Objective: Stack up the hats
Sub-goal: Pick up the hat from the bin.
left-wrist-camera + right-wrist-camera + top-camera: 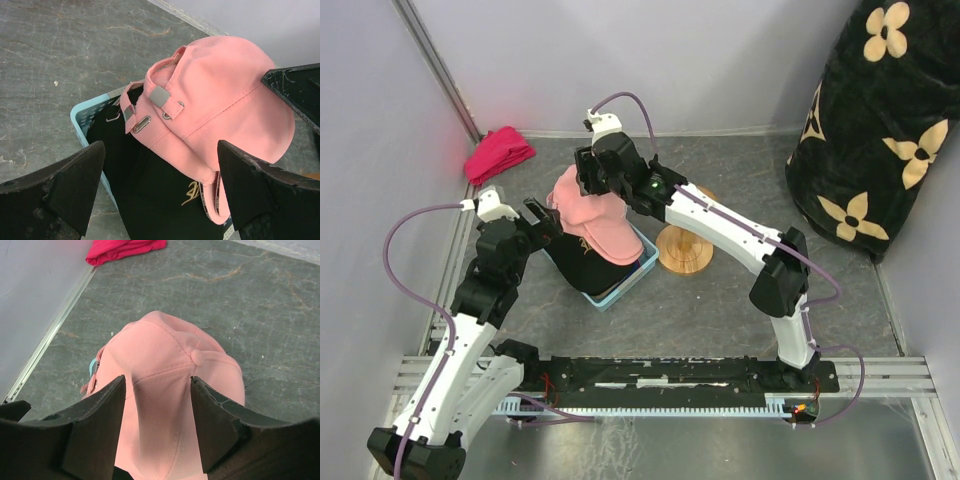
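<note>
Sitting in the light blue basket (pixel 623 290) (pixel 81 116) are two caps: a black cap (pixel 582 266) (pixel 150 197) with a gold embroidered logo lies at the bottom, and a pink cap (pixel 596 224) (pixel 225 100) (pixel 170 370) rests on top of it, its strap and metal buckle facing the left wrist camera. The right gripper (pixel 590 186) (pixel 157 387) is down on the pink cap's crown, its jaws partly apart with a strip of pink fabric between them; whether they pinch it cannot be told. The left gripper (pixel 546 220) (pixel 161 150) hangs just beside the basket with its jaws spread wide, holding nothing. A wooden stand (pixel 685 250) is on the grey table (pixel 720 310) right of the basket, and a red cloth (pixel 500 153) (pixel 125 249) lies well apart in the far left corner.
</note>
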`<state>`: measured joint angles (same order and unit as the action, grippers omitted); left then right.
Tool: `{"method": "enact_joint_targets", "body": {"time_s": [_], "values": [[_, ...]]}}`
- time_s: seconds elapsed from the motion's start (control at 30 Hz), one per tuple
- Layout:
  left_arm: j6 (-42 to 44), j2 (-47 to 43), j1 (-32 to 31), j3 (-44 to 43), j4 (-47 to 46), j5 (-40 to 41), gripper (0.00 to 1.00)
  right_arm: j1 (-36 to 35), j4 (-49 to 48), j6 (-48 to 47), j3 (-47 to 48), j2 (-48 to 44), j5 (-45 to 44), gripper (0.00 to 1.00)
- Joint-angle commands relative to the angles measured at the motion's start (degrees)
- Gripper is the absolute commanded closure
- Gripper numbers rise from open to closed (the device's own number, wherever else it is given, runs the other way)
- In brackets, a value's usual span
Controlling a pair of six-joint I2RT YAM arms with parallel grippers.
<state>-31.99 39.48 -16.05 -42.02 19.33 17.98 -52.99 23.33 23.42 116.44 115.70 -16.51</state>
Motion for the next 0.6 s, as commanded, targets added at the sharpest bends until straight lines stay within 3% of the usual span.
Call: {"method": "enact_joint_targets", "body": {"time_s": [0.0, 0.2, 0.4, 0.53, 0.57], "values": [[-1.2, -0.1, 0.5, 0.0, -2.8, 0.5, 0.01, 0.3, -0.4, 1.2, 3.0, 1.2, 3.7, 0.37], [-1.0, 0.0, 0.7, 0.0, -2.7, 0.5, 0.01, 0.9, 0.1, 1.8, 3.7, 1.8, 4.5, 0.43], [-1.2, 0.0, 0.7, 0.5, -2.9, 0.3, 0.01, 1.3, -2.3, 1.2, 1.6, 0.3, 4.9, 0.65], [-1.3, 0.1, 0.7, 0.9, -3.1, 0.3, 0.01, 1.3, -3.2, 0.1, 1.4, -0.5, 4.9, 0.88], [-1.3, 0.2, 0.8, 1.0, -3.1, 0.3, 0.01, 1.3, -3.3, -0.1, 1.4, -0.7, 4.9, 0.89]]}}
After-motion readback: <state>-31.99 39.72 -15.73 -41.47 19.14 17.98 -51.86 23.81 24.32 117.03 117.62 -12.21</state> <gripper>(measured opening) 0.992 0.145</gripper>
